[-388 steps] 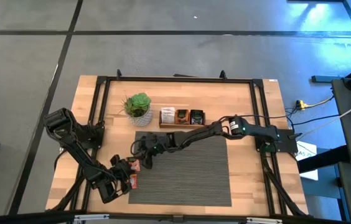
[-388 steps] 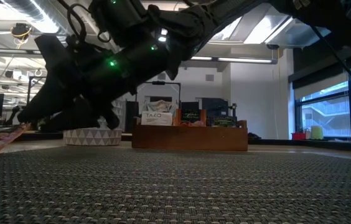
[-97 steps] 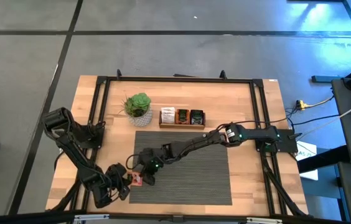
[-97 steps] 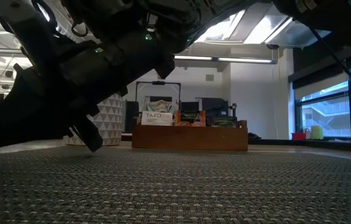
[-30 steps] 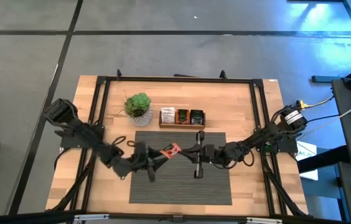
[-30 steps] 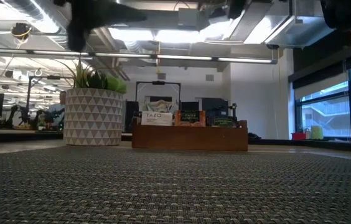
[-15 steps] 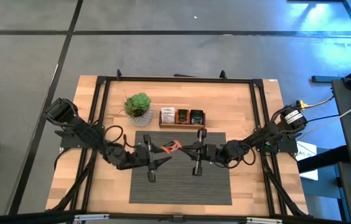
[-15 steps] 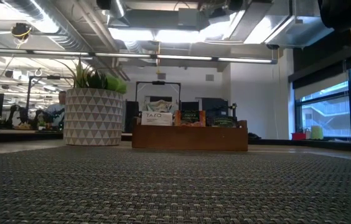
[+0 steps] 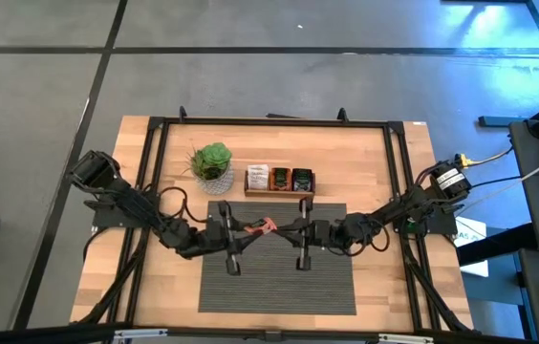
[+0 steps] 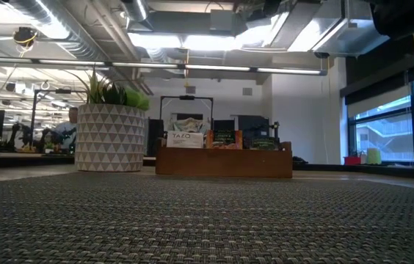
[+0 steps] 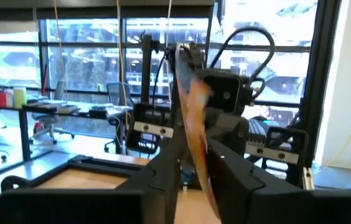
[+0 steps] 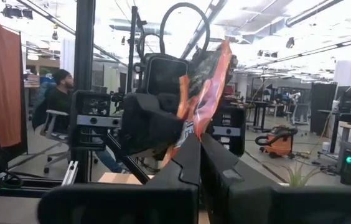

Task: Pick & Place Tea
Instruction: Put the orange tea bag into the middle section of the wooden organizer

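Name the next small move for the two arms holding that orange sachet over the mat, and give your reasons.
Probably: finish closing the left claw on the orange sachet, then let the right claw release. Both claws meet mid-air over the mat, the right one shut on the sachet, whose free edge lies between the left fingers. A handover looks under way.

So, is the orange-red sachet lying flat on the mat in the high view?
No, the orange-red sachet is held up in the air above the mat, between the left gripper and the right gripper.
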